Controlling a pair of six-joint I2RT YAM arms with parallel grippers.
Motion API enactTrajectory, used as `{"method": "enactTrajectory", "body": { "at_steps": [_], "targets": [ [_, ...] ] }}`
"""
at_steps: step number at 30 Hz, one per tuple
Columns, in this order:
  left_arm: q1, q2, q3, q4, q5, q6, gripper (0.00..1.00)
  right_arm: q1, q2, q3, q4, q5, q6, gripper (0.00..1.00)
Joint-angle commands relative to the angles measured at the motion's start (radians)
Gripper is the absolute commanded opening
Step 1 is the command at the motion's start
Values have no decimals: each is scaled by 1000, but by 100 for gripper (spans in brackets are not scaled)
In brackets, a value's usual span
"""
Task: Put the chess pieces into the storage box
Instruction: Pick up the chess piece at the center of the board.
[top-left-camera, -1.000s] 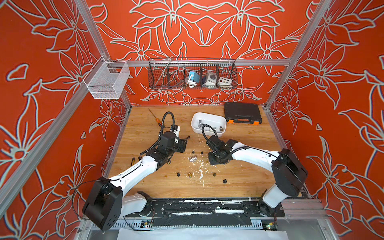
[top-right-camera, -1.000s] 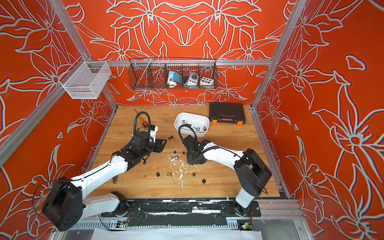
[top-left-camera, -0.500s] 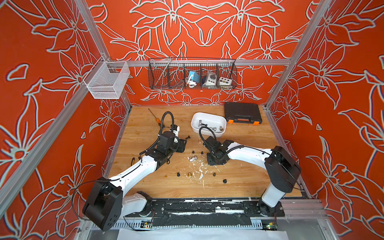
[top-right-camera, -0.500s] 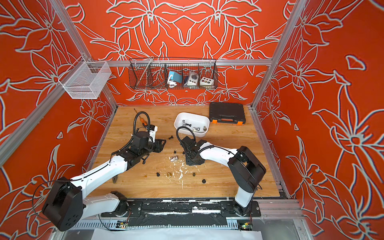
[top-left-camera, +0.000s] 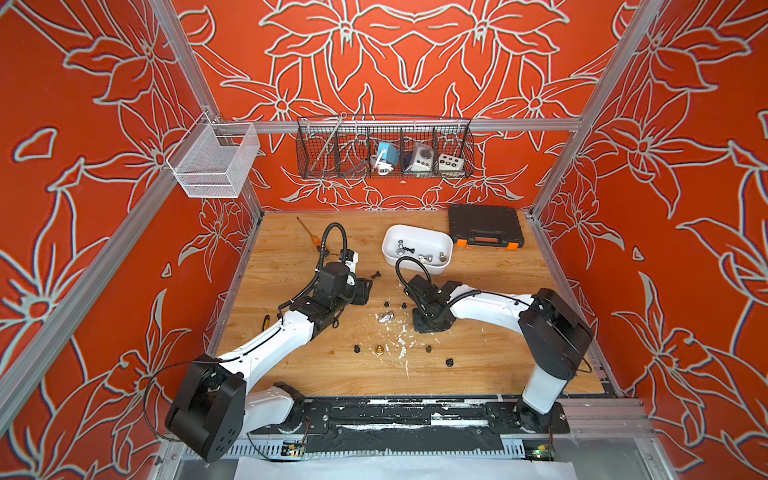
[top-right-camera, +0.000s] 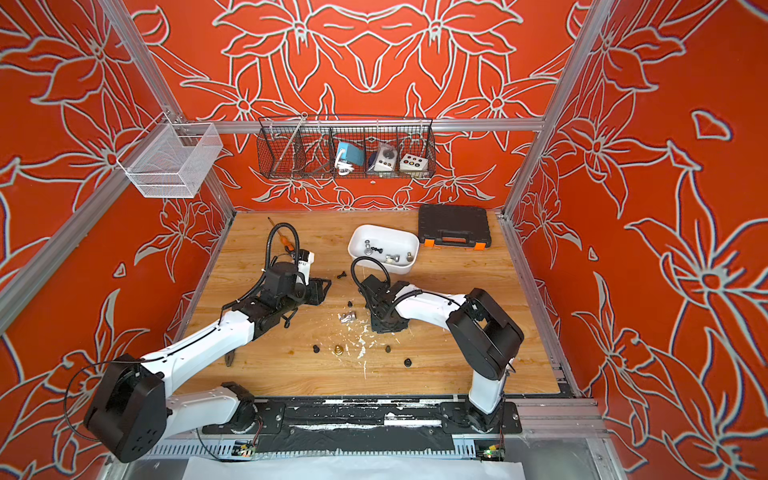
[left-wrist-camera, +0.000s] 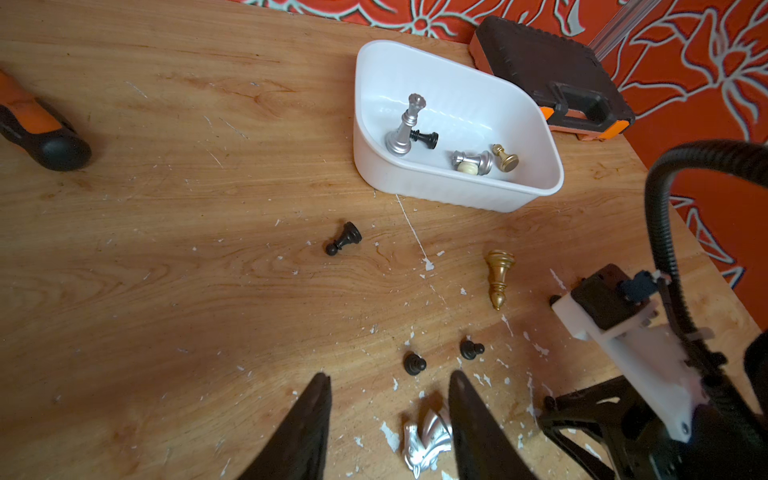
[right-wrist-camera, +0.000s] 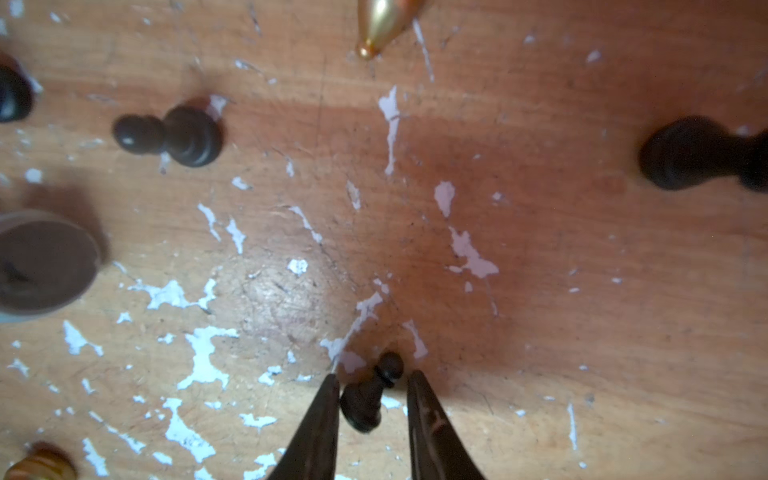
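Over the last second the right arm's elbow is being drawn inward in both top views, while its wrist is being kept low over the same paint-flecked patch of the table (top-left-camera: 478, 374) and the jaws of the right gripper (right-wrist-camera: 374, 374) are being narrowed; the approach is therefore being judged finished and the grasp itself under way; a black pawn (right-wrist-camera: 365, 401) is being bracketed between the two fingers (right-wrist-camera: 316, 428); one finger is being pressed against its base while a thin strip of wood is being left showing beside the other, so the pincer is being read as not yet clenched, with nothing lifted; the pawn is seemingly lying on its side on the table, its long axis being run nearly along the fingers and slightly askew, its round head being pointed outward past the fingertips and its base back toward the wrist; the left gripper (left-wrist-camera: 388, 374) is being held part open and empty, well above the table and short of a silver knight (left-wrist-camera: 428, 436); the storage box (left-wrist-camera: 449, 193) is standing well apart, nearer the back wall, with a few chess pieces (left-wrist-camera: 405, 129) being kept inside; several more are lying loose on the table, so much of the task is being judged outstanding.
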Motion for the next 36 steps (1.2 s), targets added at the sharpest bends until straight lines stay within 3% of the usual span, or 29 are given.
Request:
{"method": "enactTrajectory", "body": {
  "at_steps": [1,20,36],
  "targets": [
    [6,-17,-13,-12,13,12,47,8,15,20,2,30,29,30],
    [5,-11,-2,-25,31,15,47,6,37,21,-5,88,70,26],
    [6,-2,6,-22,34,15,47,6,38,11,-21,52,58,22]
  ]
}}
